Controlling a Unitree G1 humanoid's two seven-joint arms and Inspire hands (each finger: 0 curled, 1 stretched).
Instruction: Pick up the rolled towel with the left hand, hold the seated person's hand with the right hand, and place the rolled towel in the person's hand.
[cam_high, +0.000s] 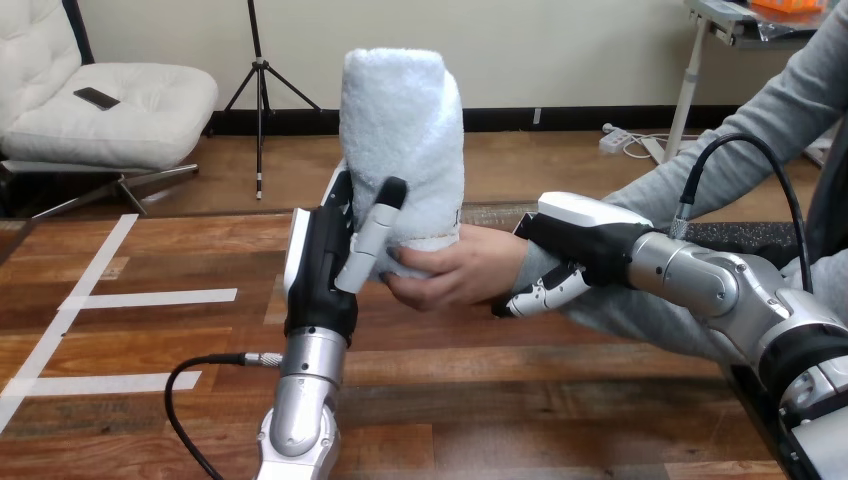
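Observation:
A white rolled towel (403, 140) stands upright above the middle of the table. My left hand (325, 260) is open round its lower part, thumb across the front. The person's hand (455, 268) reaches in from the right and wraps its fingers round the towel's base, so both hands are on the towel. My right hand (575, 245) sits over the person's wrist (520, 262), its fingers curled in front of it. The person's grey sleeve (720, 180) runs off to the upper right.
The wooden table (500, 400) carries white tape strips (150, 298) at its left. A black cable (195, 385) loops beside my left forearm.

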